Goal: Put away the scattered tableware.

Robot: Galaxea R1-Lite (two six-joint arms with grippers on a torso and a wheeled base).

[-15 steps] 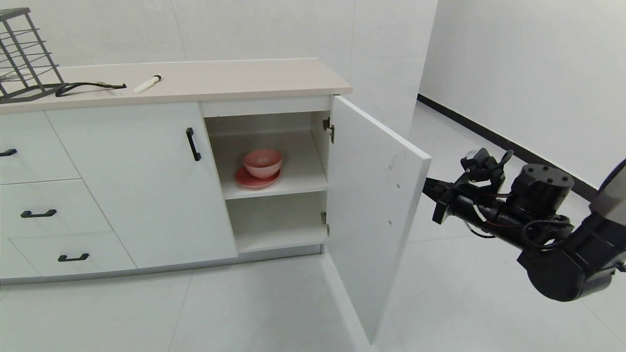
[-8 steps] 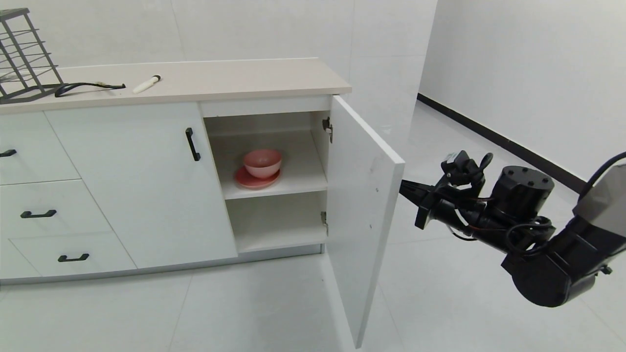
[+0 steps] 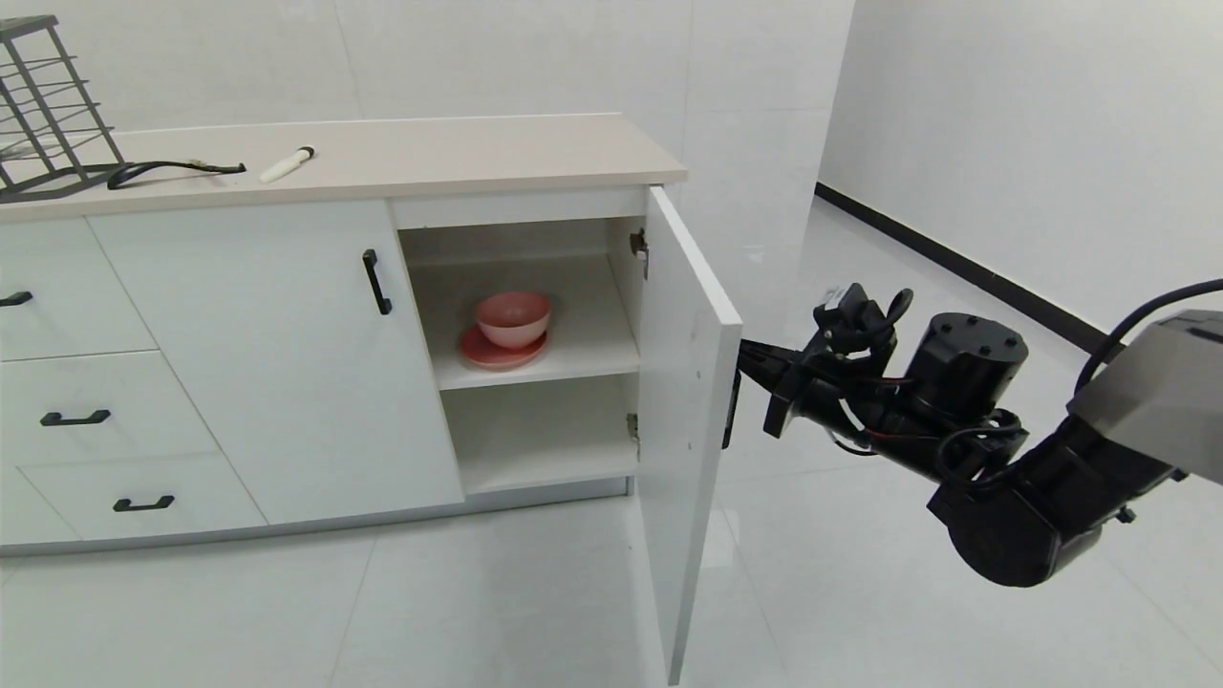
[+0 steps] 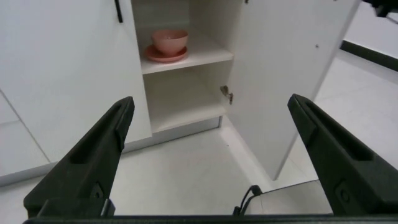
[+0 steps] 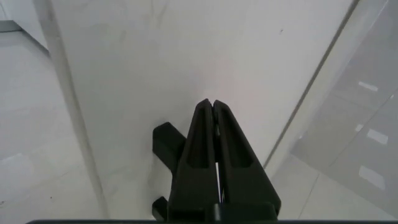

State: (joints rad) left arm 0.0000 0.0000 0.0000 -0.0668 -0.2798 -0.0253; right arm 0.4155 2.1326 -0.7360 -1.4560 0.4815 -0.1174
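Cabinet [image 3: 239, 363]: right-hand compartment open and the left door shut. Looks like the storing is done here and the closing-up is under way.
Door [image 3: 683, 382]: about half shut, standing well out from the frame. It has to go fully home yet.
Counter [image 3: 430, 153]: wire rack [image 3: 48, 105] at the far end, a dark curved piece [image 3: 172, 170] and a white-handled utensil [image 3: 287, 164] lying loose near it. Cannot tell from here whether these count as tableware left to stow.
Right gripper [image 3: 750, 354]: fingers pressed together, nothing between them, tips against the door's outer face just above its black handle [image 3: 729, 411]. The right wrist view shows the same closed tips [image 5: 212, 109] on the white panel.
Left gripper [image 4: 211, 106]: spread wide, holding nothing, hanging low and well back from the cabinet.
Bowl [image 3: 513, 318]: pink, upright on the pink plate [image 3: 487, 355], both on the upper shelf. That pair is put away.
Door, against a second ago: swung visibly nearer the frame, so its face now shows much narrower.
Right arm, against a second ago: has come in toward the cabinet with the door, gripper in contact throughout.
Bowl, plate, counter items: unmoved.
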